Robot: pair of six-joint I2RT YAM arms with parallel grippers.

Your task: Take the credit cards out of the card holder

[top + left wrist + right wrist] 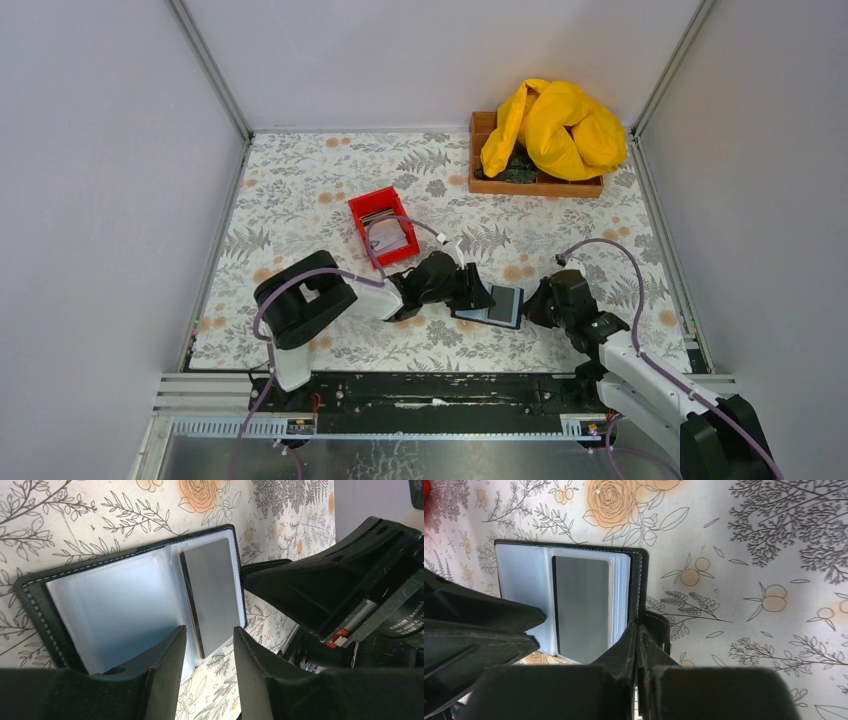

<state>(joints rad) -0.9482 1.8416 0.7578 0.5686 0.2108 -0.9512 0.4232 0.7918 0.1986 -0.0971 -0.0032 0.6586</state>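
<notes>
On my overhead feed, the card holder [500,303] lay open on the floral table cover [300,180], low and just right of centre in the frame, wedged between my two grippers. The left gripper [478,297] met it from the left and the right gripper [533,303] from the right.

Through the left wrist camera I saw the left gripper's fingers [165,670] standing apart, rising from the bottom edge of the frame. The near end of a grey card [215,590] showed in the gap between them. That card sat in the clear sleeve on the right-hand page of the holder; the left-hand page looked pale and bare.

On the right wrist view, the right gripper's fingers were pressed together at the lower middle of the frame, their tips against the holder's black right edge, just beside its small strap. I could not tell whether the cover was actually pinched between them.

Up and left of the holder on the overhead feed stood a red bin [383,226] with cards lying in it. A wooden tray [480,182] under a yellow cloth [555,125] sat in the upper right.
</notes>
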